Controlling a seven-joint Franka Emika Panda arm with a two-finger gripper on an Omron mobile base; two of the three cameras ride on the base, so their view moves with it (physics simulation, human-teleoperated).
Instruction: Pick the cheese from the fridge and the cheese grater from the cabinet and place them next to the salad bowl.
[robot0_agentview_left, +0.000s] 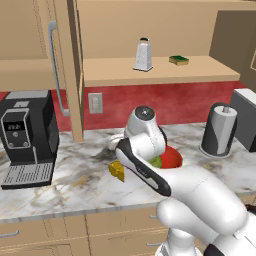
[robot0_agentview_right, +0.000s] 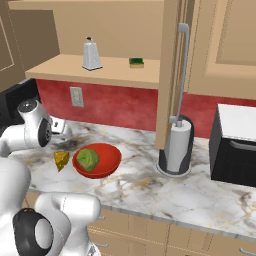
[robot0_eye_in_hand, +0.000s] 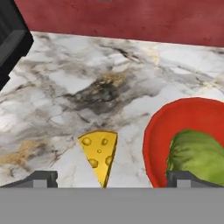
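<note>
Left base view. The cheese lies on the marble counter, just beside the salad bowl, of which only a red and green sliver shows past the arm. Judgement: the cheese half of the task looks done, and the grater half is next. The cheese grater stands upright on the shelf of the open cabinet, with a green-and-yellow sponge near it to the right. The cabinet door hangs open, edge-on. The arm is folded low over the counter, wrist bent down toward the cheese and bowl; the fingers are hidden behind the wrist here.

Right base view. The cheese sits just left of the salad bowl, a narrow gap between them. The cheese grater is well above and behind, on the shelf. A paper-towel holder stands well apart to the right. The elbow is tucked at lower left, the forearm angled across toward the wall.

Hand view. The camera looks down at the cheese and the bowl rim. The gripper hovers above with fingertips spread wide and nothing between them, so it is released. The next move, as I judge it, calls for raising the hand clear, reaching up into the cabinet and closing on the grater's narrow top without tipping it.
</note>
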